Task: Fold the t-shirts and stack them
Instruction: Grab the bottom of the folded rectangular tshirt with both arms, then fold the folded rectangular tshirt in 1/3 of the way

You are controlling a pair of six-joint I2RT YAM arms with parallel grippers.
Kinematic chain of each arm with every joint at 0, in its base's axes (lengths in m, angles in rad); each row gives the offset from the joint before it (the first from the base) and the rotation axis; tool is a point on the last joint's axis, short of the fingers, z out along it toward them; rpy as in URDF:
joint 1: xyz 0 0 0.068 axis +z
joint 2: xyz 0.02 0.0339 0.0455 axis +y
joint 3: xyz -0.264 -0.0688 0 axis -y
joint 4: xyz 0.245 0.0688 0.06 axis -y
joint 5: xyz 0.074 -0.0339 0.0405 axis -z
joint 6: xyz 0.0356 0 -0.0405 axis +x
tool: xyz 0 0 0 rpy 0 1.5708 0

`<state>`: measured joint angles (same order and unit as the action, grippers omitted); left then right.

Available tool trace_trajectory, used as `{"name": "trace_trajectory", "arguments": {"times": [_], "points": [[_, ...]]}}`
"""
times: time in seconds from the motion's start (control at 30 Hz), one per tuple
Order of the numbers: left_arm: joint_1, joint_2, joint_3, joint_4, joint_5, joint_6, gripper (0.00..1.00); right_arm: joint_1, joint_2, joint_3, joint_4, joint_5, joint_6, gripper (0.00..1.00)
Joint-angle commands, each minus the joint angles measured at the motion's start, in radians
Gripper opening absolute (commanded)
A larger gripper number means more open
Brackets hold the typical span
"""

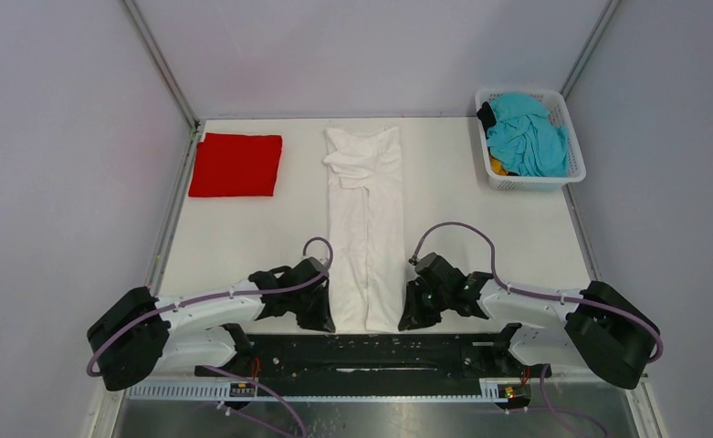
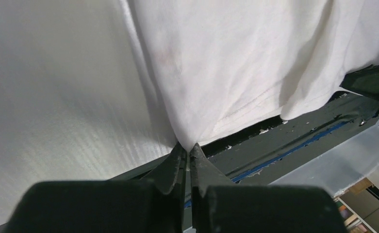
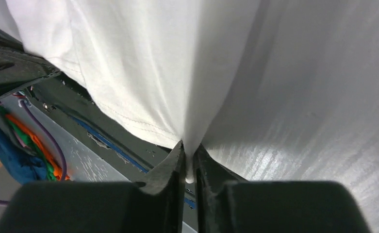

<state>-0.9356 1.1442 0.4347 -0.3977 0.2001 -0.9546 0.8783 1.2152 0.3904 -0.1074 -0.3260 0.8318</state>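
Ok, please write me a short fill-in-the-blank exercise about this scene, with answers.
The white shirt lies between the red shirt and the ____.
The left gripper and right gripper both pinch cloth that is ____.
The teal shirt sits at the table's far ____ corner.
Answers: basket, white, right.

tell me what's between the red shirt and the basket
The white shirt, folded into a long strip, lies between the red shirt and the basket, seen in the top view.

Long white cloth t-shirt [image 1: 364,228] dead ahead of me, folded red cloth t-shirt [image 1: 235,164] back-left, white plastic basket [image 1: 529,181] back-right.
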Motion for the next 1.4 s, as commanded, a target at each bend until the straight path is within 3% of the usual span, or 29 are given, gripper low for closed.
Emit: {"name": "trace_trajectory", "arguments": {"times": [0.0,0.13,0.53,0.63,0.8,0.97,1.13,1.37], "points": [[-0.003,-0.071,-0.018,-0.086,-0.075,-0.005,0.00,0.011,-0.038,-0.035,-0.093,0.034,-0.003,0.11],[-0.003,-0.145,-0.059,-0.083,-0.059,-0.028,0.00,0.011,-0.080,-0.058,-0.075,0.012,-0.011,0.00],[-0.035,-0.341,-0.128,0.024,0.120,-0.066,0.00,0.015,-0.162,-0.100,-0.003,-0.138,0.023,0.00],[-0.032,-0.369,-0.091,0.011,0.061,-0.028,0.00,0.013,-0.193,-0.076,0.001,-0.117,0.029,0.00],[0.023,-0.281,0.004,0.082,0.005,0.037,0.00,-0.006,-0.171,0.052,-0.143,0.024,-0.059,0.00],[0.136,-0.146,0.099,0.159,-0.031,0.120,0.00,-0.098,-0.108,0.170,-0.156,0.081,-0.106,0.00],[0.265,-0.059,0.176,0.236,-0.106,0.189,0.00,-0.214,0.033,0.318,-0.128,0.036,-0.129,0.00],[0.414,0.162,0.335,0.262,-0.084,0.251,0.00,-0.302,0.221,0.544,-0.168,0.066,-0.165,0.00]]}}
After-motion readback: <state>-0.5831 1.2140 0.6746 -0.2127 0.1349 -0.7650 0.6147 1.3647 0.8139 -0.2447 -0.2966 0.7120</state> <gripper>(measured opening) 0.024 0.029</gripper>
